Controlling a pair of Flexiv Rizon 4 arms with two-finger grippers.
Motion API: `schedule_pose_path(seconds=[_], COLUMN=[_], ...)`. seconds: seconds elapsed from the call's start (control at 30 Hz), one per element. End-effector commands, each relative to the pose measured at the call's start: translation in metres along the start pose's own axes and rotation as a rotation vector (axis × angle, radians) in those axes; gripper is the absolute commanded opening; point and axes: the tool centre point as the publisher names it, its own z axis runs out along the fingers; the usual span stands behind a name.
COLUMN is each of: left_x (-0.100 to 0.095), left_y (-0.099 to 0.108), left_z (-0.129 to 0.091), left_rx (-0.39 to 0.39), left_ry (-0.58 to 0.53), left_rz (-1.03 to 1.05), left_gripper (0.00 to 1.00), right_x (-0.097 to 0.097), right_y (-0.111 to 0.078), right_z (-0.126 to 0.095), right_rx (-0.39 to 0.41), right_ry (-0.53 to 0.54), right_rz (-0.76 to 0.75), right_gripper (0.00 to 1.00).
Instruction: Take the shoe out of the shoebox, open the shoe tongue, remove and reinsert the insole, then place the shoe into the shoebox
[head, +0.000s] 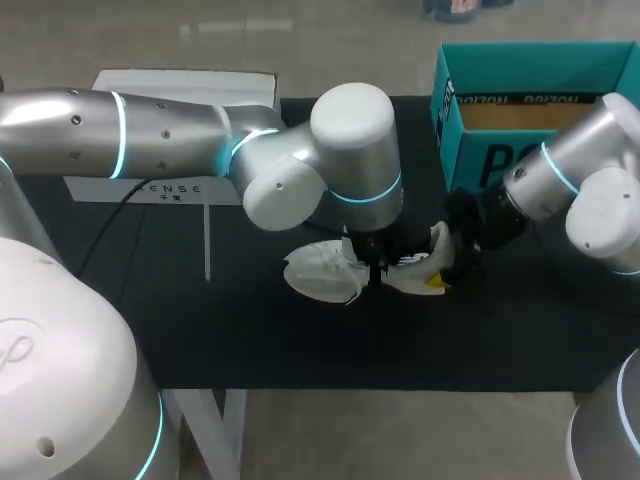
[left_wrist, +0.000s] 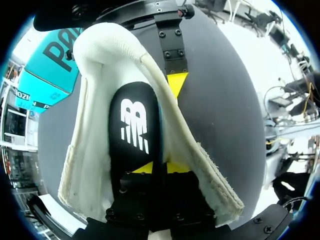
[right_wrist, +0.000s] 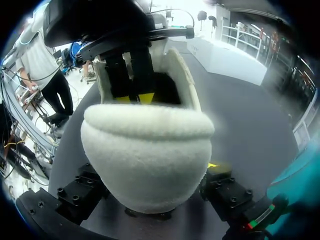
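A white shoe (head: 318, 270) lies on the black table, heel toward the right. My left gripper (head: 378, 270) comes down into its opening. In the left wrist view the black insole (left_wrist: 134, 125) with a white logo lies inside the shoe (left_wrist: 90, 150), and my left gripper (left_wrist: 159, 167) is shut on the insole's near end. The right wrist view shows the fuzzy heel (right_wrist: 150, 150) filling my right gripper (right_wrist: 150, 172), whose fingers press it from both sides. Ahead of it, the left gripper (right_wrist: 134, 98) stands inside the shoe. The teal shoebox (head: 500, 160) stands open at the back right.
A white board with a sign (head: 170, 190) lies at the table's back left, with a thin white rod (head: 207, 240) in front of it. Bare black table top (head: 250, 330) stretches in front of the shoe. The shoebox wall (left_wrist: 50, 70) is close behind the right arm.
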Motion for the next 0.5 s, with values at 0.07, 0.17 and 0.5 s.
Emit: schedule_pose_path(seconds=[0.07, 0.17, 0.5], left_x=[-0.007, -0.005, -0.002], left_y=[-0.001, -0.003, -0.006], left_z=[0.038, 0.032, 0.017], left_rx=[0.015, 0.034, 0.094], left_ry=[-0.015, -0.009, 0.015], left_rz=[0.000, -0.012, -0.050], left_gripper=[0.00, 0.00, 0.00], right_x=[0.001, 0.001, 0.001], right_y=[0.001, 0.001, 0.001], right_z=[0.001, 0.001, 0.001], right_rx=[0.003, 0.003, 0.003], right_ry=[0.003, 0.003, 0.003], right_rz=[-0.001, -0.001, -0.001], right_gripper=[0.00, 0.00, 0.00])
